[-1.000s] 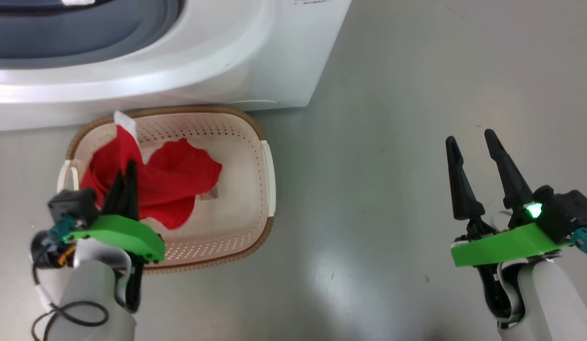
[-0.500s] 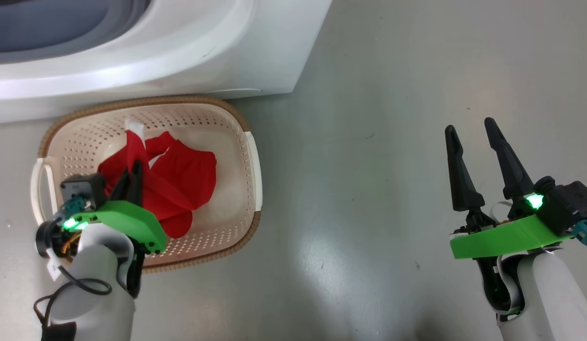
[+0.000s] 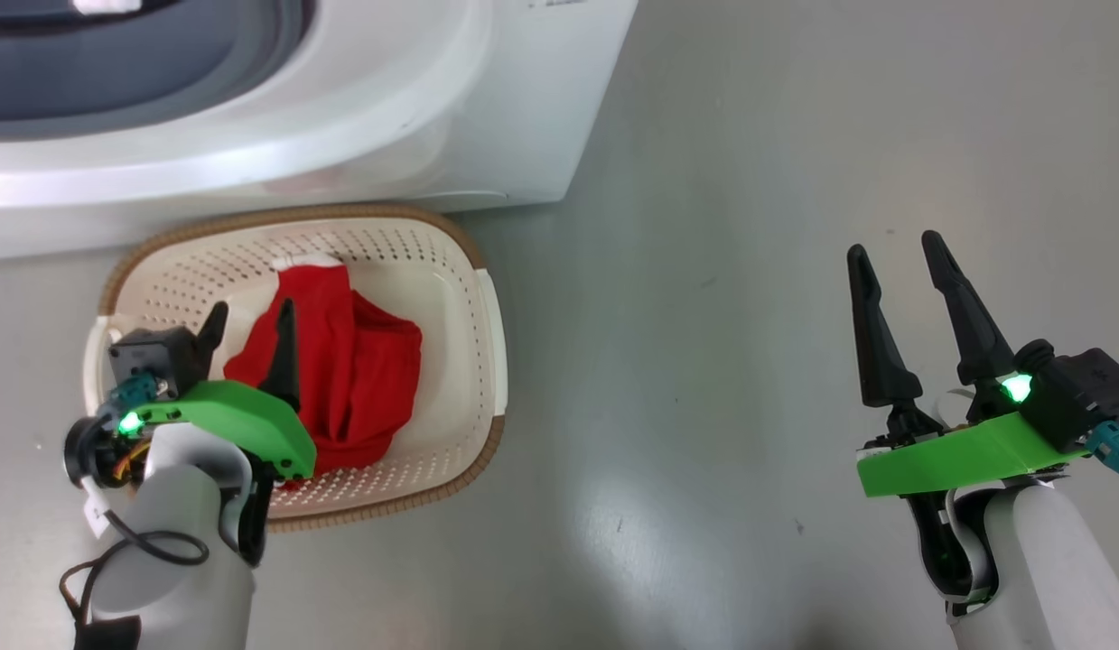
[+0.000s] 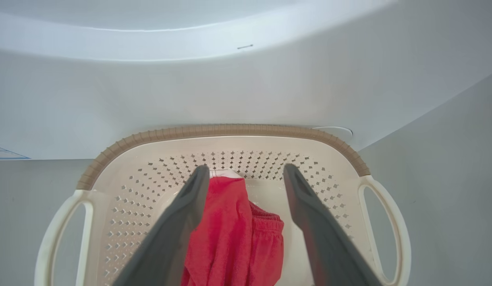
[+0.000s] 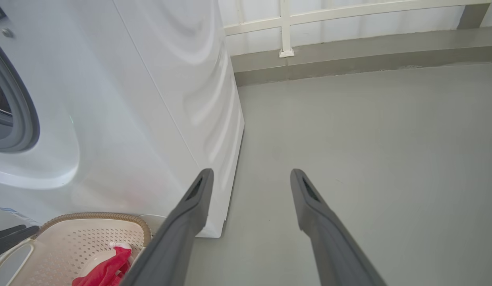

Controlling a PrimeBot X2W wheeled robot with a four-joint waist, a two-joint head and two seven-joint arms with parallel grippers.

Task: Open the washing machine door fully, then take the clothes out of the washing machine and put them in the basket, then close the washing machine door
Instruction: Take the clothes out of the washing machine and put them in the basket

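Head view: my left gripper (image 3: 252, 311) hung spread over the bright red fabric garment (image 3: 360, 379) in the cream perforated plastic basket (image 3: 387, 213) before the white boxy washing machine (image 3: 387, 117). Left wrist: garment sat straight below. Right wrist: my right gripper (image 5: 250, 172) spread too; the machine's opening (image 5: 3, 111) lay leftward, nearer my left arm.

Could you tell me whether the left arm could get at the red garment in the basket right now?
Probably yes: the left hand hangs open over the basket, straddling the red garment, with nothing in between.
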